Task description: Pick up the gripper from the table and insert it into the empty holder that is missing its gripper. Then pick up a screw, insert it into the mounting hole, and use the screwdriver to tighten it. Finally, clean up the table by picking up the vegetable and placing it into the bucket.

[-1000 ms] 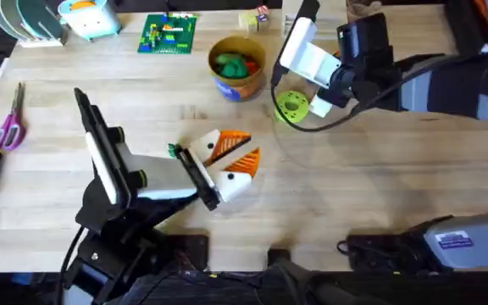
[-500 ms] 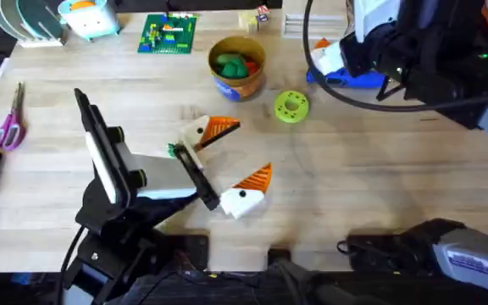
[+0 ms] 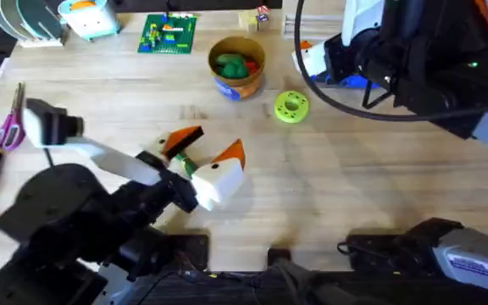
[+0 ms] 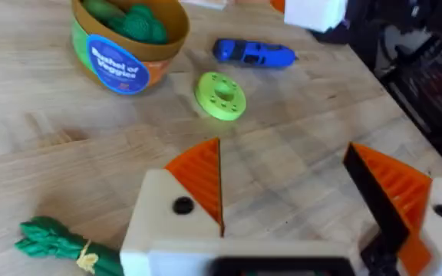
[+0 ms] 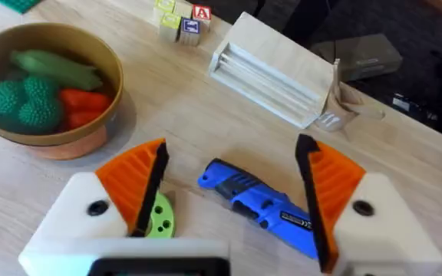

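My left gripper point(image 3: 214, 142) point(image 4: 282, 149) hangs open over the table's middle, with bare wood between its white fingers and orange ribbed pads. The green vegetable point(image 3: 181, 162) point(image 4: 52, 244) lies on the wood just beside its left finger. At the back right, my right gripper point(image 3: 327, 66) point(image 5: 232, 146) is open above the blue screwdriver point(image 3: 356, 81) point(image 5: 259, 203) point(image 4: 253, 53), which lies flat between its fingers. The tan bucket point(image 3: 227, 87) point(image 4: 121, 65) point(image 5: 67, 142) holds toy vegetables. The loose gripper, the holder and the screw are out of view.
A lime-green disc with holes point(image 3: 291, 107) point(image 4: 221, 95) point(image 5: 158, 216) lies between the bucket and the screwdriver. Purple scissors point(image 3: 8, 123) lie at the left edge. A green brick plate point(image 3: 168, 34), letter blocks point(image 5: 183, 17) and a pale wooden box point(image 5: 275, 73) line the back.
The right gripper left the lime disc and moved back right over the screwdriver. The left gripper spread its fingers, then the arm rose and swung the gripper slightly left.
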Controlling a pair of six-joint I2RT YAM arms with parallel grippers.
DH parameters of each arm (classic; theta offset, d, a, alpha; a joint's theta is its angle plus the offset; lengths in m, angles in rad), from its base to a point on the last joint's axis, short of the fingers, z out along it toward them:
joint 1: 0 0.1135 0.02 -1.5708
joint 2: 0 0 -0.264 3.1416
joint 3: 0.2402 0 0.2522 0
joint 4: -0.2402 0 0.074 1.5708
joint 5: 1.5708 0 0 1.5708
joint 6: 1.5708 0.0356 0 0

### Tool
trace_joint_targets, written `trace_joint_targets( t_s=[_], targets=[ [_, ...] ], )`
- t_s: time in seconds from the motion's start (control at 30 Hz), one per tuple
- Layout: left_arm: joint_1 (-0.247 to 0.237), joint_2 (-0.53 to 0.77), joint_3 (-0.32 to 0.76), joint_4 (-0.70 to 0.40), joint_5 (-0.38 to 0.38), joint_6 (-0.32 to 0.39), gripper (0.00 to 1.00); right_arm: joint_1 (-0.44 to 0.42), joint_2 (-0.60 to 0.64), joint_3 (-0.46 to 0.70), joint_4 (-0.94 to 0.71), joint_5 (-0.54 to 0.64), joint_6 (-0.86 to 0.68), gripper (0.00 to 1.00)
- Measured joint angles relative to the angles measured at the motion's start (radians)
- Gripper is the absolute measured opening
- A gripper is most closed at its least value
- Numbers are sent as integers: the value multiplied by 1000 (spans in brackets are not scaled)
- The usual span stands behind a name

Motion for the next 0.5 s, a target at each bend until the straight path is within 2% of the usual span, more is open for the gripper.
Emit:
trace_joint_targets(
  t_s=[0.13,0.27,0.5],
  targets=[
    [0,95,188,-149,-112,-48,993,0,0,0,0,1,1,992],
    [0,258,353,-360,-227,-132,993,0,0,0,0,0,2,992],
    [0,620,588,-614,-321,-182,993,0,0,0,0,1,5,991]
  ],
)
